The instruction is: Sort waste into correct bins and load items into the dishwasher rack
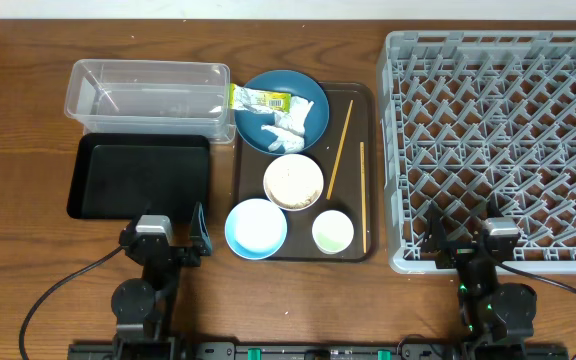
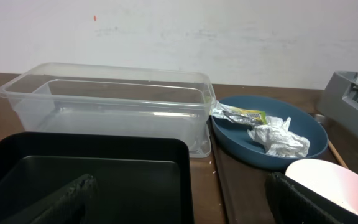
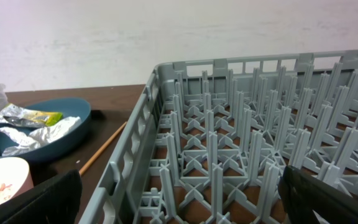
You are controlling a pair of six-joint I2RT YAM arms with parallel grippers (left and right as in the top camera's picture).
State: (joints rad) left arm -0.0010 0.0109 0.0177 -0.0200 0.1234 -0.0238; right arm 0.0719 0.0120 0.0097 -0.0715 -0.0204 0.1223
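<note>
Overhead view sets the dark brown serving tray (image 1: 361,115) mid-table. On its far end sits the dark blue plate (image 1: 253,127), carrying the yellow-green wrapper (image 1: 260,99) and the crumpled tissue (image 1: 290,121). At the tray's middle is the white bowl (image 1: 269,183) with pale food scraps (image 1: 293,180) inside. Along its near edge stand the light blue bowl (image 1: 256,228) and the pale green cup (image 1: 333,232). Two chopsticks (image 1: 340,148) lie along its right side.

Left of the tray, the clear tub (image 1: 148,65) lies farther off and the black tray (image 1: 140,178) nearer. The grey rack (image 1: 393,150) stands just right of the tray.

The left gripper (image 1: 165,238) hangs off the tray's near left corner, just beside the light blue bowl, fingers (image 2: 67,199) spread wide and empty. The right gripper (image 1: 475,245) hangs right of the tray at the rack's near wall, fingers (image 3: 36,199) likewise spread and empty, the cup nearest it.
</note>
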